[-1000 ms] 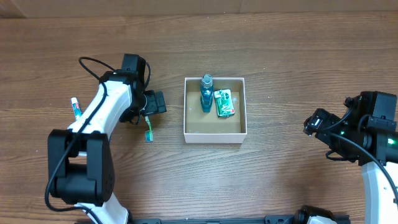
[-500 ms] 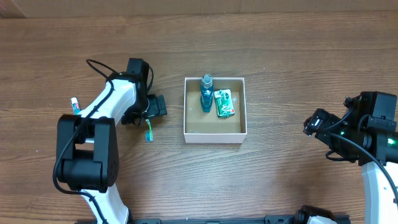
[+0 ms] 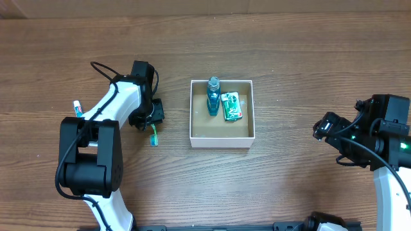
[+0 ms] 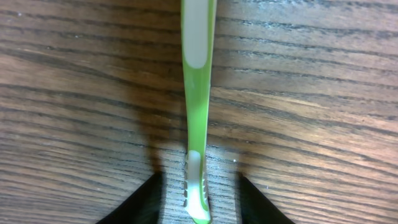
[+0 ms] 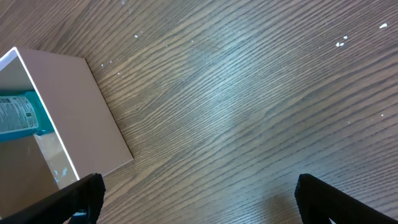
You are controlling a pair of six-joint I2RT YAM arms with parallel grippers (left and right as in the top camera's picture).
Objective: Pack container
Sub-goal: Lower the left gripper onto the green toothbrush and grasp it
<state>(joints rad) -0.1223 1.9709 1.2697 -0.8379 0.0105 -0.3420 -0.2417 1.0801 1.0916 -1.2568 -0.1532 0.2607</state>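
Note:
The container (image 3: 221,142), a square white-walled box with a brown floor, sits mid-table and holds a blue bottle (image 3: 212,99) and a green packet (image 3: 231,106). A green and white toothbrush (image 3: 153,136) lies on the wood to its left. My left gripper (image 3: 153,115) is down over the handle end. In the left wrist view the toothbrush (image 4: 198,93) runs between the two fingers (image 4: 140,208), with a strip of wood showing on each side. My right gripper (image 3: 323,127) stands wide open and empty to the right of the box, whose wall (image 5: 74,106) shows in its wrist view.
A small white tube (image 3: 78,110) with a coloured cap lies at the far left, beside the left arm. Bare wooden tabletop lies between the box and the right gripper (image 5: 199,199).
The left gripper's jaws have narrowed around the toothbrush handle. Before that the left arm shifted slightly over it. The right arm and the box's contents have not moved.

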